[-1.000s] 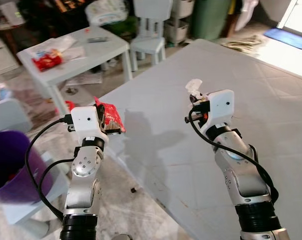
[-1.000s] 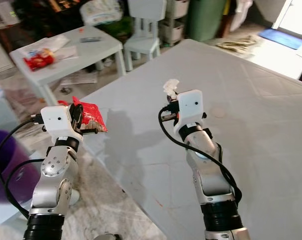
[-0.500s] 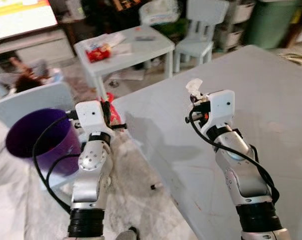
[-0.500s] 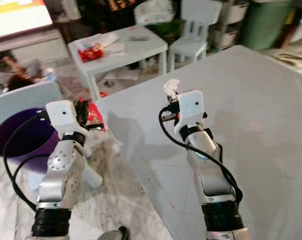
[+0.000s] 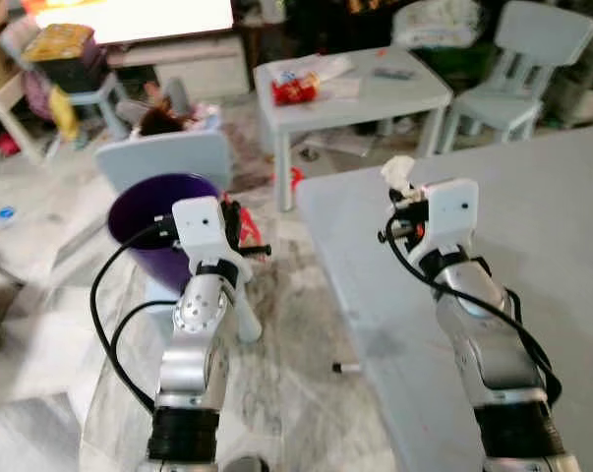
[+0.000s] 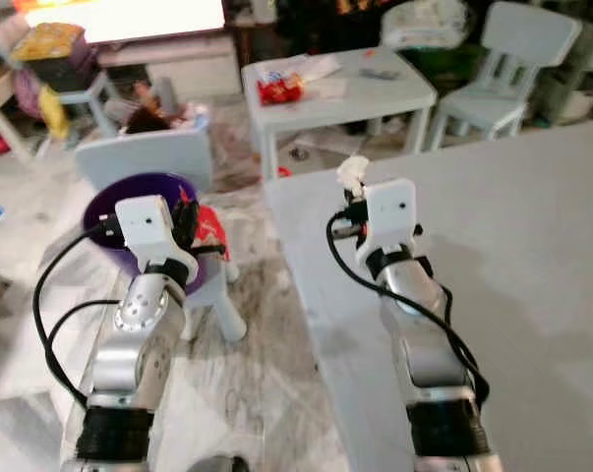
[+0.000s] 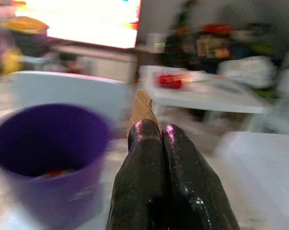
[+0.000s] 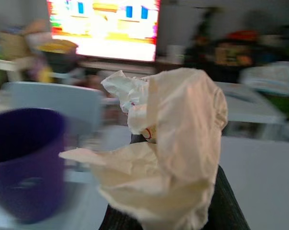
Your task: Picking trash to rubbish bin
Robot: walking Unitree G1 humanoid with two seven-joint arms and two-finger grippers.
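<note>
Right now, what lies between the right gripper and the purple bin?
In the left eye view, the left gripper, shut on a red wrapper, sits between the right gripper and purple bin.

A red snack wrapper [image 5: 245, 228] pinched in the left fingers [image 7: 145, 143] beside the purple rubbish bin [image 5: 158, 202]; crumpled white paper [image 8: 168, 143] in the right fingers [image 8: 225, 201].

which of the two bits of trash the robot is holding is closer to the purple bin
The red wrapper pinched in the left tool. It hangs right beside the purple bin, while the crumpled white paper in the right tool is over the grey table.
</note>
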